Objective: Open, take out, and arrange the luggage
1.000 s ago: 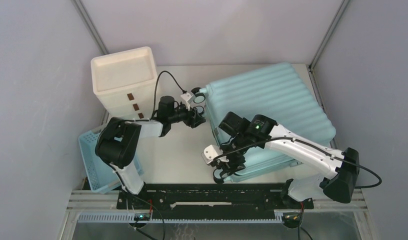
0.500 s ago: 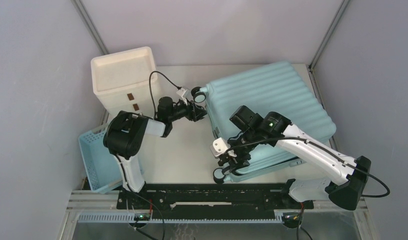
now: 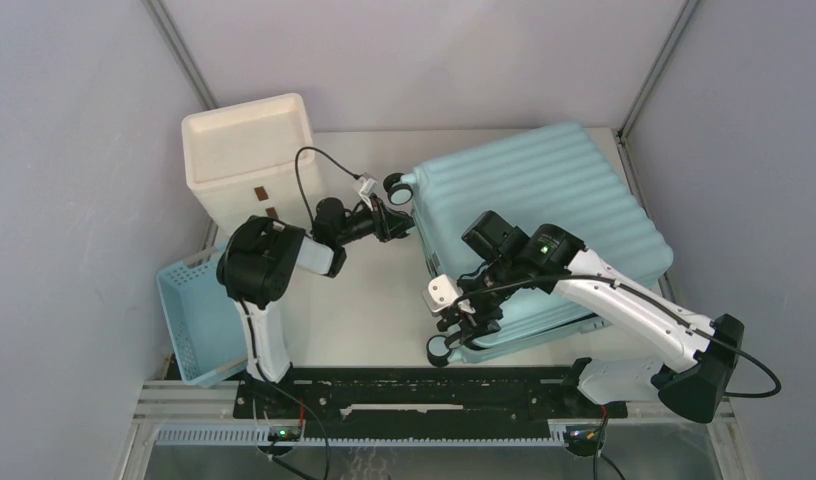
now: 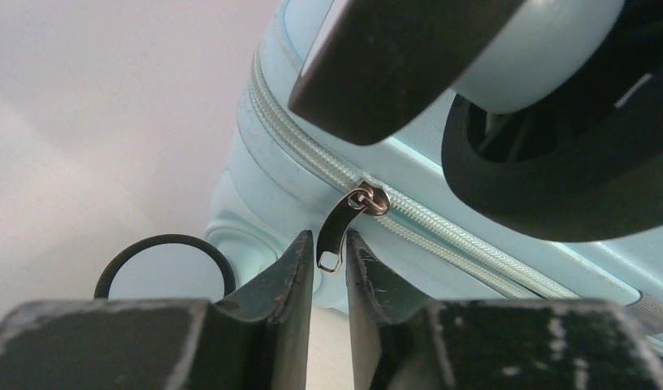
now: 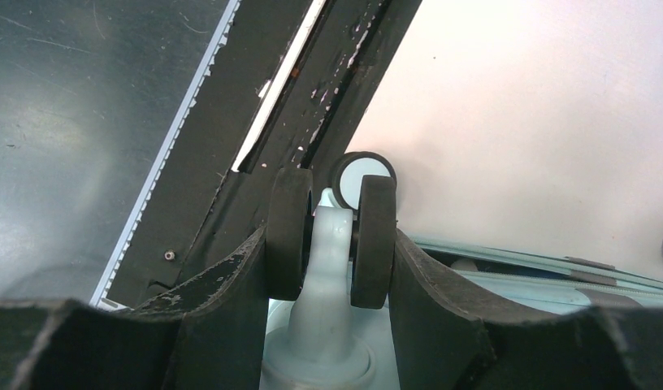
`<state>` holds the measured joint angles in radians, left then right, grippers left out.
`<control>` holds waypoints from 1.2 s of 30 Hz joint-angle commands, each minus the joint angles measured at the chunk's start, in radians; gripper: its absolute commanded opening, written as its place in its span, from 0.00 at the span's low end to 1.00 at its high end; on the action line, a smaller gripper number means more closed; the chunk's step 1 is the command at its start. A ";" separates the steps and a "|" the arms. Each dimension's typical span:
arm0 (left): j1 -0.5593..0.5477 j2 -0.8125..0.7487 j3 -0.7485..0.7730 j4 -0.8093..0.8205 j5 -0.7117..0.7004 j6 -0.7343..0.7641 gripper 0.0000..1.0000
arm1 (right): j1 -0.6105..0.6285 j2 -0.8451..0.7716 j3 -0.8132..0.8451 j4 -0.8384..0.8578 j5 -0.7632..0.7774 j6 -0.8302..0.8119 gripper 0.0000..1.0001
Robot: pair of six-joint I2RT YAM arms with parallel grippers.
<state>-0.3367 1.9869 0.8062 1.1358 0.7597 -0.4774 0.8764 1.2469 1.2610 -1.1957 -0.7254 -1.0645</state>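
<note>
Luggage position: the luggage (image 3: 554,190) lies flat on the right half of the table (image 3: 354,310), ribbed shell up, wheel end facing left.
Luggage condition: partly unzipped; the zipper gapes open along the near side.
Left gripper location: the left gripper (image 4: 330,241) sits at the far-left corner of the case, just under the far wheel (image 4: 548,122).
Left gripper state: its fingers stand close together on either side of the zipper pull (image 4: 344,221). Whether they already pinch the tab cannot be told.
Reason for this placement: the pull is the only way to open the shell, so the tab must be seated between the pads before any further draw.
Right gripper location: the right gripper (image 5: 328,244) is at the near-left corner.
Right gripper state: clamped across the near twin caster (image 5: 373,240), one finger on each outer wheel face.
Reason for this hold: probably a brace, so the case does not slide or turn when the zipper is drawn.
Stage: judged as opening, already under way; nothing has been taken out.
Caution: a shallow pinch may slip off the thin tab.
</note>
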 commanded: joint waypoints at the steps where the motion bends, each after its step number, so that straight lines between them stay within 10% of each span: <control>1: -0.021 -0.010 0.052 0.183 0.041 -0.065 0.24 | -0.022 -0.038 0.003 0.046 -0.011 -0.027 0.17; 9: -0.019 -0.058 0.047 0.079 -0.095 -0.067 0.02 | -0.022 -0.040 -0.003 0.042 -0.009 -0.028 0.17; 36: -0.062 -0.236 0.137 -0.327 -0.610 0.076 0.00 | -0.022 -0.052 -0.029 0.053 0.000 -0.017 0.17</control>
<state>-0.4236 1.7882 0.8188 0.7525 0.3687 -0.4358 0.8700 1.2354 1.2343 -1.1572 -0.7116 -1.0672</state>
